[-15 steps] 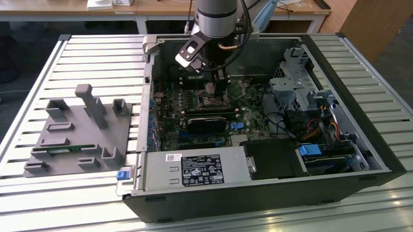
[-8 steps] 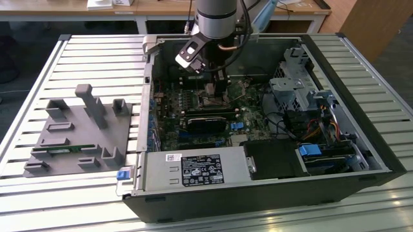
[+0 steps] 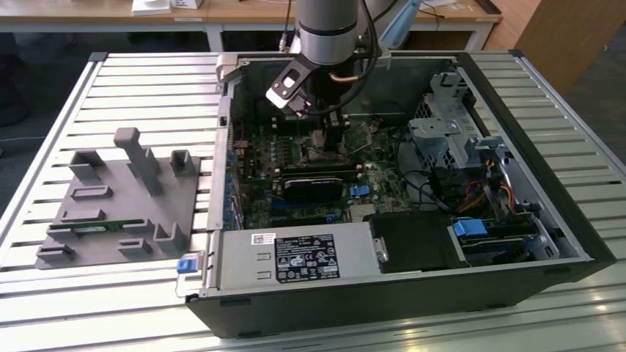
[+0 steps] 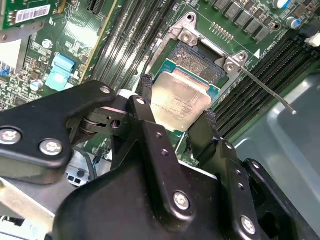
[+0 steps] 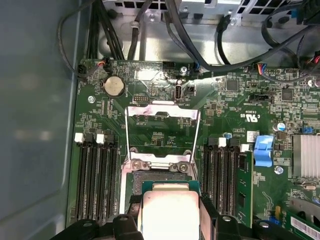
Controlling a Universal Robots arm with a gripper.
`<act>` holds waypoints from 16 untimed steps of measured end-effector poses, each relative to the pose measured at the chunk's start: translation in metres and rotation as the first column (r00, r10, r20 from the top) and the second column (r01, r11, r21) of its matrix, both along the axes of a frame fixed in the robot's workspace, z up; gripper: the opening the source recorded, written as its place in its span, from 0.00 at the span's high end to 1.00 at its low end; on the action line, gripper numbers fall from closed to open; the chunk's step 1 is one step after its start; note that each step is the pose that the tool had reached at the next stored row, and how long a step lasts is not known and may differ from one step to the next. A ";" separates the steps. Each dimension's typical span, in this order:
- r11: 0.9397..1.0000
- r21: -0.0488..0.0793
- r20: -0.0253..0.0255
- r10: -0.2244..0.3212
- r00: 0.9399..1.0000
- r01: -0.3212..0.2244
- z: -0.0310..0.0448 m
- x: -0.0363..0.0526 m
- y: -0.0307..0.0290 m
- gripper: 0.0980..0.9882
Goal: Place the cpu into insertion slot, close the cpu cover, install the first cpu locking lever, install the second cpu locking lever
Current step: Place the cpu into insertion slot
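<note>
CPU [image 4: 182, 100] is pinched by two opposite edges in our hand [image 4: 178, 100], partly over the open socket [image 4: 197, 60]; we cannot tell whether it touches. We judge it should sit flat and square to the socket walls. CPU cover [image 5: 161, 111] stands open and a locking lever [image 4: 265, 90] lies aside, leaving room above; memory slots [image 5: 95, 175] flank closely.

Little wording can be read. Printed stickers are seen on the power supply [image 3: 293, 258], a barcode sticker [image 4: 30, 14] on a green card [image 4: 7, 17], and white markings on the motherboard [image 5: 235, 100].
</note>
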State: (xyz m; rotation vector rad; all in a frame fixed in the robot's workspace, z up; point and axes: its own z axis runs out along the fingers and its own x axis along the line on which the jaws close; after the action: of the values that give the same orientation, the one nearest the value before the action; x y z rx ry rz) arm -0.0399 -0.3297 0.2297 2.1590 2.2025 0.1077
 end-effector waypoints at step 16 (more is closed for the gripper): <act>1.000 -0.001 0.000 -0.002 1.000 0.002 -0.0106 -0.0009 0.0034 0.51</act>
State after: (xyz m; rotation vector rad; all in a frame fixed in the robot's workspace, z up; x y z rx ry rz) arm -0.0409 -0.3262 0.2192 2.1606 2.2001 0.1066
